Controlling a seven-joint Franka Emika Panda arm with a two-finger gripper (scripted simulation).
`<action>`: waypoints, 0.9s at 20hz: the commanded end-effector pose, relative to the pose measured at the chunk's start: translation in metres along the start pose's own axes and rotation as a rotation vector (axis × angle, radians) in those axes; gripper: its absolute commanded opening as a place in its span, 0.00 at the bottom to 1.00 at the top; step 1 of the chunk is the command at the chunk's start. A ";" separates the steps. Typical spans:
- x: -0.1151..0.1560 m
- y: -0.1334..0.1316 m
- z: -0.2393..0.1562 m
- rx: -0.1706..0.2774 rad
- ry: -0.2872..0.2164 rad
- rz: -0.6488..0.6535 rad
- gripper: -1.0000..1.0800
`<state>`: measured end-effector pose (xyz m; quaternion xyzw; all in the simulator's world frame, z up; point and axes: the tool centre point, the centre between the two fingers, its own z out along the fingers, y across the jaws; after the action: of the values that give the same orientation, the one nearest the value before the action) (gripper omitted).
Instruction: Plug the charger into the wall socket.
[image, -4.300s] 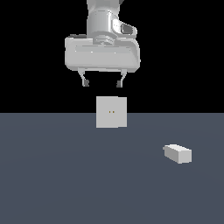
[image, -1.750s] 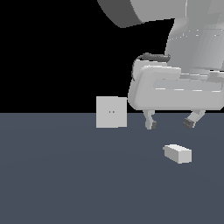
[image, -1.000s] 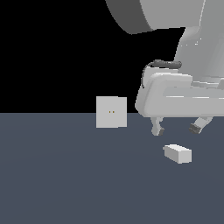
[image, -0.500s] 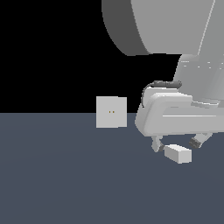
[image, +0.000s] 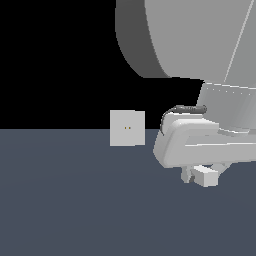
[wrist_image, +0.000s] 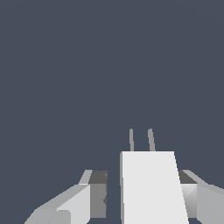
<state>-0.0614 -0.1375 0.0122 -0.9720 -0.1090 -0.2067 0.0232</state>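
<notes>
The charger (image: 207, 177) is a small off-white block lying on the dark floor at the exterior view's right. In the wrist view the charger (wrist_image: 151, 188) shows two thin prongs (wrist_image: 141, 140) at its far end. My gripper (image: 203, 173) is lowered over it with a finger on each side. In the wrist view one fingertip (wrist_image: 98, 192) stands apart from the block with a visible gap, and the other (wrist_image: 189, 190) is up against it, so the gripper (wrist_image: 143, 190) is open. The wall socket (image: 127, 128), a flat upright square plate with two tiny dots, stands to the exterior view's left of the gripper.
The arm's large grey body (image: 200, 45) fills the upper right of the exterior view. A dark grey-blue floor (image: 75, 200) spreads under everything, against a black background.
My gripper has come down from above the charger to floor level. Its fingers now stand on either side of the block. The charger and the socket have not moved.
</notes>
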 end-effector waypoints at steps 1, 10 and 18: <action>0.000 0.002 0.001 -0.002 0.001 0.003 0.00; 0.001 -0.001 0.000 0.000 0.001 0.000 0.00; 0.017 -0.019 -0.008 -0.004 0.002 0.010 0.00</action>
<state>-0.0560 -0.1224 0.0224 -0.9724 -0.1045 -0.2073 0.0226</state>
